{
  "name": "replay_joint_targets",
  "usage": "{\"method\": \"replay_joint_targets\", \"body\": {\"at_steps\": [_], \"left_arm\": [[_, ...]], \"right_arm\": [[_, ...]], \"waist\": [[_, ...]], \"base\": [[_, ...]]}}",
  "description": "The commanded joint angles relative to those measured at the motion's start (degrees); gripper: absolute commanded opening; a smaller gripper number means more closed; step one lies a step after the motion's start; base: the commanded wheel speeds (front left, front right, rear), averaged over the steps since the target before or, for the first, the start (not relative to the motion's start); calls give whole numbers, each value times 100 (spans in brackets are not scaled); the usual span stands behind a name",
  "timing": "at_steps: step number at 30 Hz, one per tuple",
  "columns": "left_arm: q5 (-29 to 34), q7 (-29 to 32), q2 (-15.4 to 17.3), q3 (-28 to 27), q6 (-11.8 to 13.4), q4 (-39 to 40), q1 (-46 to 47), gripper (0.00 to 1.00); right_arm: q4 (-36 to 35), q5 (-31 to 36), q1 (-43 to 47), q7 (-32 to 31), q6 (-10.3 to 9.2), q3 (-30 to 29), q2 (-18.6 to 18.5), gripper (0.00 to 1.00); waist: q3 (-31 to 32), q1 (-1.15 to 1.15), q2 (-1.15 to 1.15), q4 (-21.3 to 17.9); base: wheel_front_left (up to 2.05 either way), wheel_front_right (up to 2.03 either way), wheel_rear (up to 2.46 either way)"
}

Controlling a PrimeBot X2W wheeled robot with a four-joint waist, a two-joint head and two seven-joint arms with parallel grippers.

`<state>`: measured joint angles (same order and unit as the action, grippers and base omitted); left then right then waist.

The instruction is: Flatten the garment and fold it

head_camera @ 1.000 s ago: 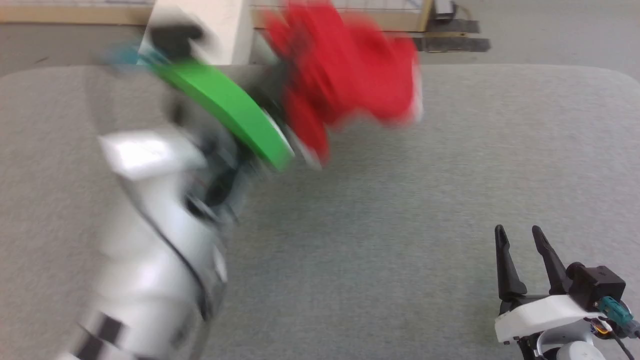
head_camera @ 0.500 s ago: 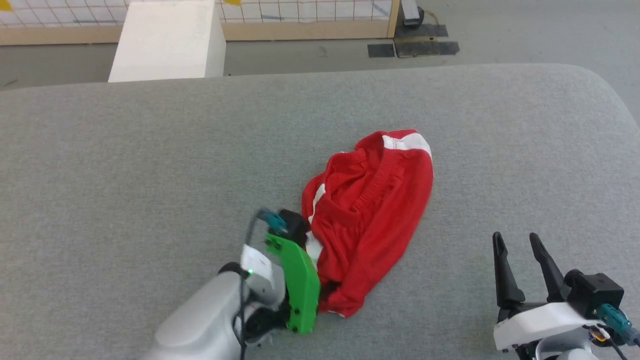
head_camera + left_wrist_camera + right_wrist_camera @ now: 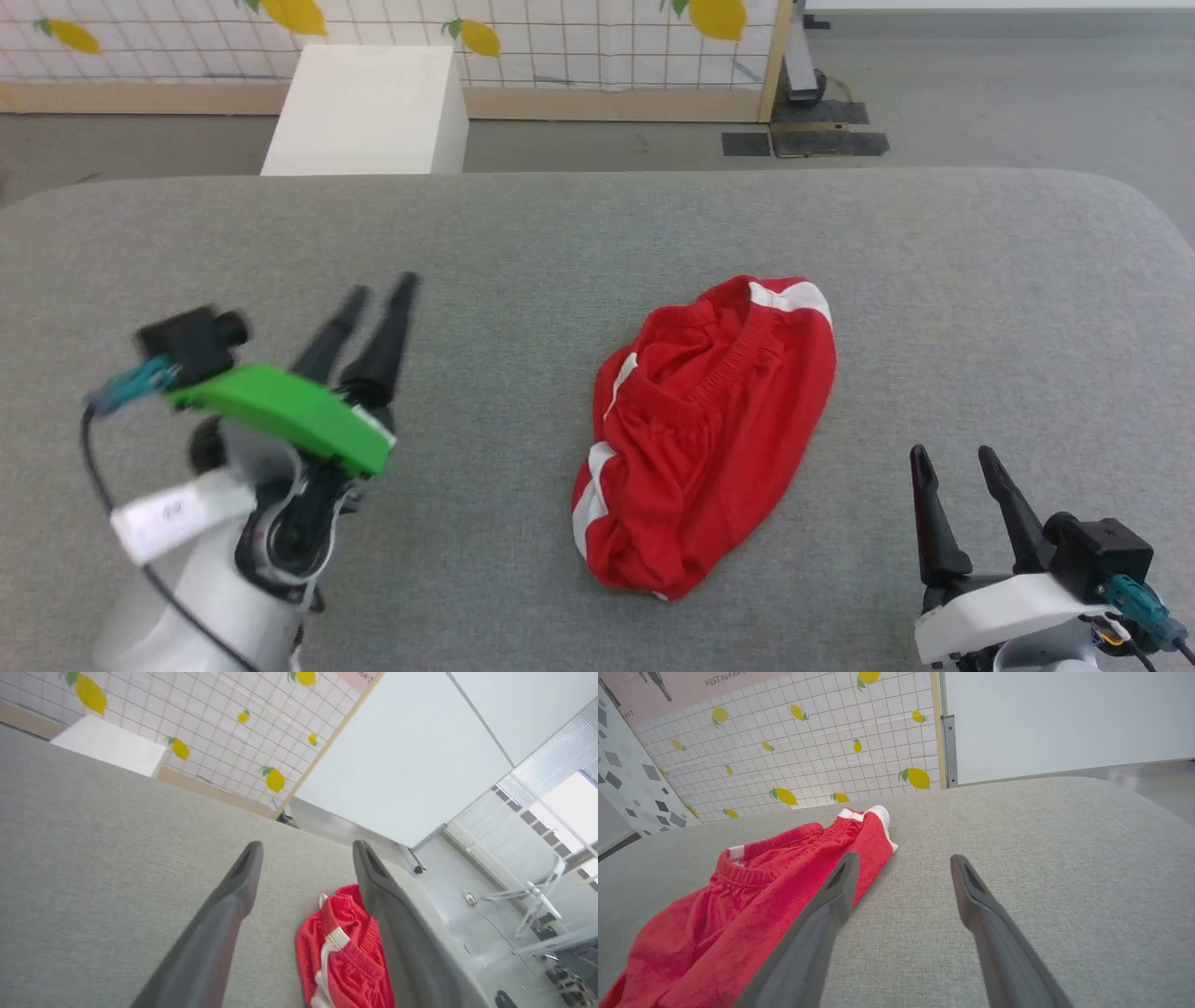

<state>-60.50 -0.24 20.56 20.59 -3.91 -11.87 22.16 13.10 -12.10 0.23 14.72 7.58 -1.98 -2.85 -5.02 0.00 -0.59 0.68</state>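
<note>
Head view: left gripper (image 3: pixel 383 289) sits at lower left, lifted, its two dark fingers (image 3: pixel 381 350) angled up and to the right, with a green wrist plate (image 3: pixel 280 415) on top and the pale forearm (image 3: pixel 187 597) below, slightly blurred. The right gripper (image 3: pixel 952 455) is at lower right, fingers pointing straight up the view, with a white wrist housing (image 3: pixel 999 602) behind them. In each wrist view the fingers stand well parted, with nothing between them.
</note>
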Motion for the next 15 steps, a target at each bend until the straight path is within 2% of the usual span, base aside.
{"method": "replay_joint_targets", "body": {"at_steps": [1,3,5,7,10,15], "left_arm": [[311,-452,40,-59,45,-14,-242,100],[787,-1075,95,-96,177,-86,-425,100],[1205,-1360,91,-146,315,-148,-597,100],[1647,-1451,54,-198,426,-184,-775,100],[2311,-1472,-167,-503,578,13,-1088,100],[2978,-1474,-589,-968,602,285,-1638,100]], "right_arm": [[33,-14,-5,28,-9,9,-3,100],[59,-29,-34,20,-9,40,-3,100],[81,-54,-63,-54,-9,82,-3,100],[92,-72,-105,-209,-9,141,-3,100],[66,-172,-210,-512,-9,235,-3,100],[-106,-98,-675,-1427,-9,634,-3,100]], "waist": [[8,0,59,72],[12,0,59,115],[10,0,59,156],[1,0,59,190],[-23,0,59,243],[-119,0,59,299]], "base": [[0,0,0],[0,0,0],[0,0,0],[0,0,0],[0,0,0],[0,0,0]]}}
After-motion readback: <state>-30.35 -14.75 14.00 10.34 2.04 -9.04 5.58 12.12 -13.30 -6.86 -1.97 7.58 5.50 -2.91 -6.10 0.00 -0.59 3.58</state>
